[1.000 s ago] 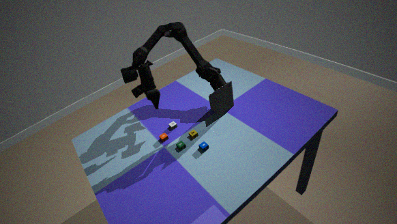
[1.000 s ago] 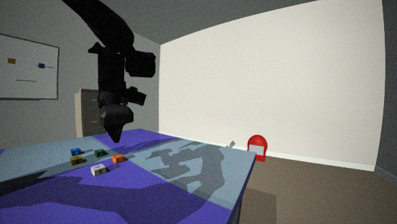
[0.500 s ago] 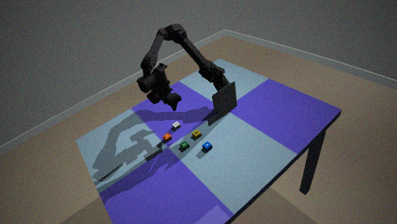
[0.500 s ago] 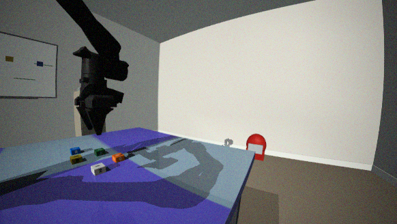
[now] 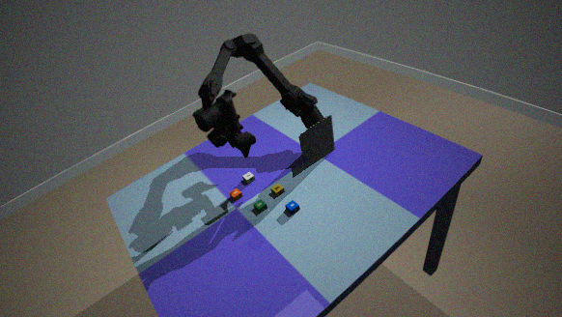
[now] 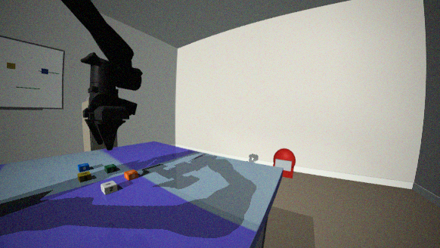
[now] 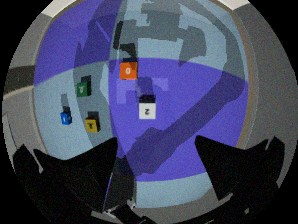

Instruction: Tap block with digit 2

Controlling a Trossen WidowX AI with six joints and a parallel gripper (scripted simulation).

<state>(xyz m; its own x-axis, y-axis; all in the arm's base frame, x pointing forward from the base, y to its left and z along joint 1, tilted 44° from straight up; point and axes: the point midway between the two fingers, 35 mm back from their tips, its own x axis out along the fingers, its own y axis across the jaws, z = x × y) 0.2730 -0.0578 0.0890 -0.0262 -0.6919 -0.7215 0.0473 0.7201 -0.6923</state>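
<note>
The white block (image 5: pixel 248 177) (image 6: pixel 109 187) (image 7: pixel 147 111) shows the digit 2, upside down in the wrist view, and lies on the purple part of the table. My gripper (image 5: pixel 246 156) (image 6: pixel 105 147) (image 7: pixel 158 142) is open and empty, pointing down well above the table. In the wrist view the white block lies just beyond the gap between the fingertips. The orange block (image 5: pixel 236 194) (image 6: pixel 131 175) (image 7: pixel 128 70) shows 0 and lies near the white one. The digits on the green block (image 5: pixel 260 206) (image 7: pixel 83 89), yellow block (image 5: pixel 277 188) (image 7: pixel 92 125) and blue block (image 5: pixel 293 206) (image 7: pixel 66 118) are too small to read surely.
The yellow, green and blue blocks lie to one side of the white block, on the pale part of the table (image 5: pixel 338 232). A dark upright plate (image 5: pixel 317 141) stands at the arm's base. The arm's shadow falls across the table.
</note>
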